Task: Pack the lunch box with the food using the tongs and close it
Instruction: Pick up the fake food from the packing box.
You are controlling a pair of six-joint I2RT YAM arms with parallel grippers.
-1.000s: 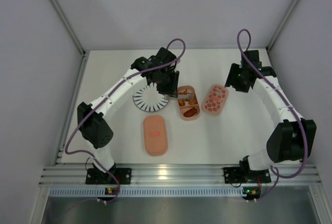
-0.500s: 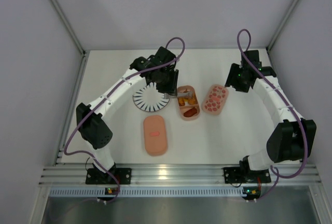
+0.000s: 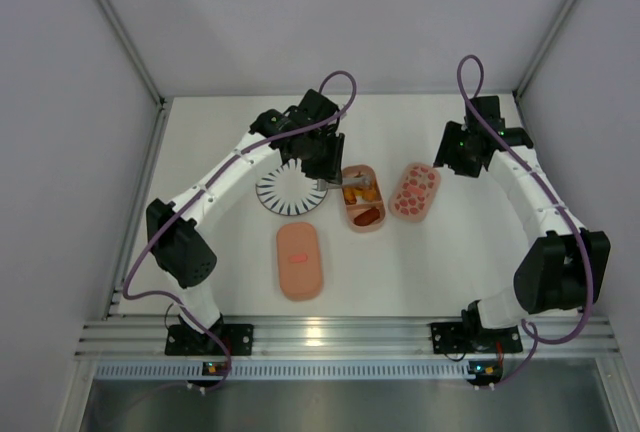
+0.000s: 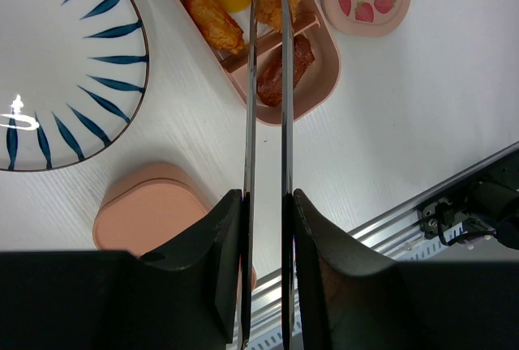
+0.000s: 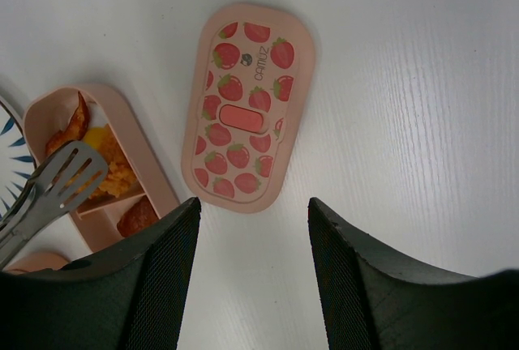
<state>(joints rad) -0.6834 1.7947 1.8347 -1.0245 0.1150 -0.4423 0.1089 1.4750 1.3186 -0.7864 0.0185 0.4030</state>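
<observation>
Top view: your left gripper holds the tongs over the open tray, beside the striped plate. Left wrist: fingers pinch both tong arms, set narrow, with the tips above the food in the tray. Right wrist: your right gripper hangs wide and empty over the strawberry lid.

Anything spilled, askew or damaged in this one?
Nothing stands out. The food sits inside the open tray, the strawberry lid lies flat beside it, and the left pincer holds the tongs over the tray.
</observation>
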